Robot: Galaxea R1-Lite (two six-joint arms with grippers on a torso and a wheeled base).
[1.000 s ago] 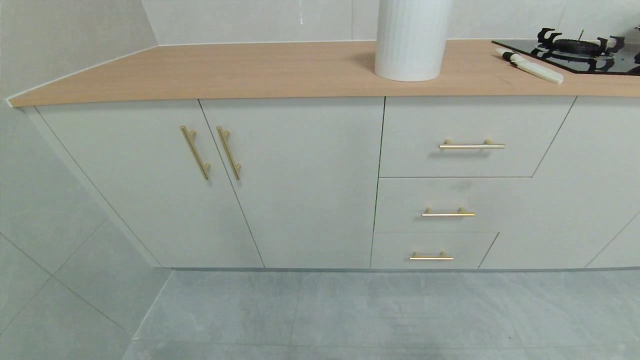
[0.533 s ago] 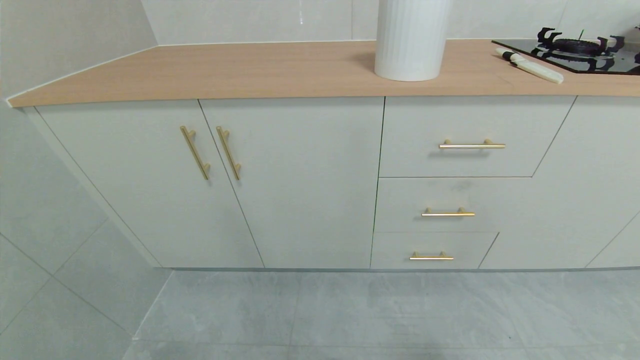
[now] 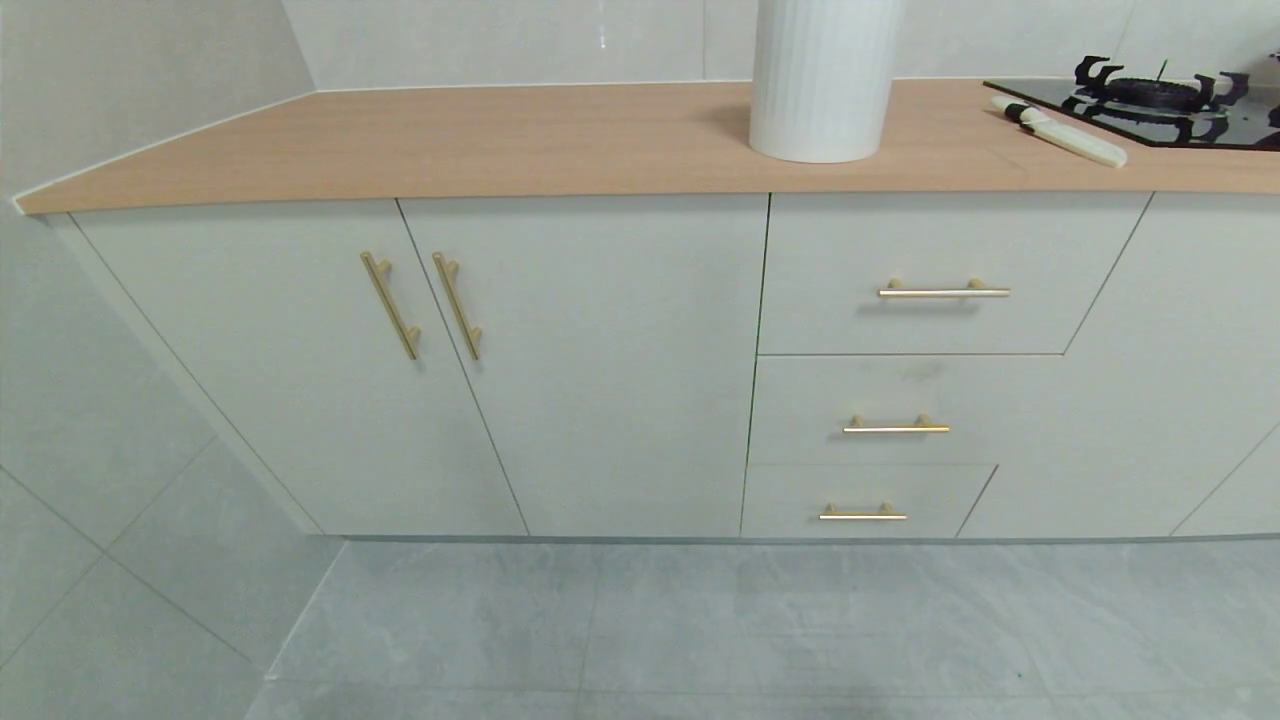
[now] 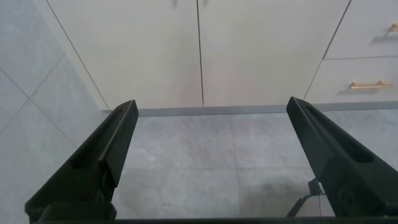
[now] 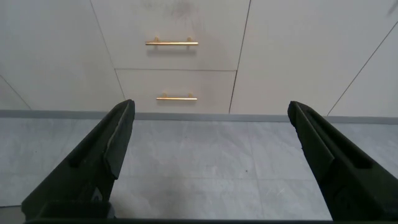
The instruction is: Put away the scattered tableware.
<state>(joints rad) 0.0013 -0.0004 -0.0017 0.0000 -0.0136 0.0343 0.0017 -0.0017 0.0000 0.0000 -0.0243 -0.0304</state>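
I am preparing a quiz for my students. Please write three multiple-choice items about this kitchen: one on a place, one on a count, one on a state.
1. Where does the knife lie? A on the floor; B on the countertop beside the stove; C in a drawer.
2. How many drawers are stacked under the white container? A one; B three; C five.
3. How do the jaws of the left gripper stand? A open; B shut on a spoon; C shut, empty.
Answers: 1 B, it rests on the wood; 2 B, three fronts sit one above another; 3 A, a wide gap parts them.
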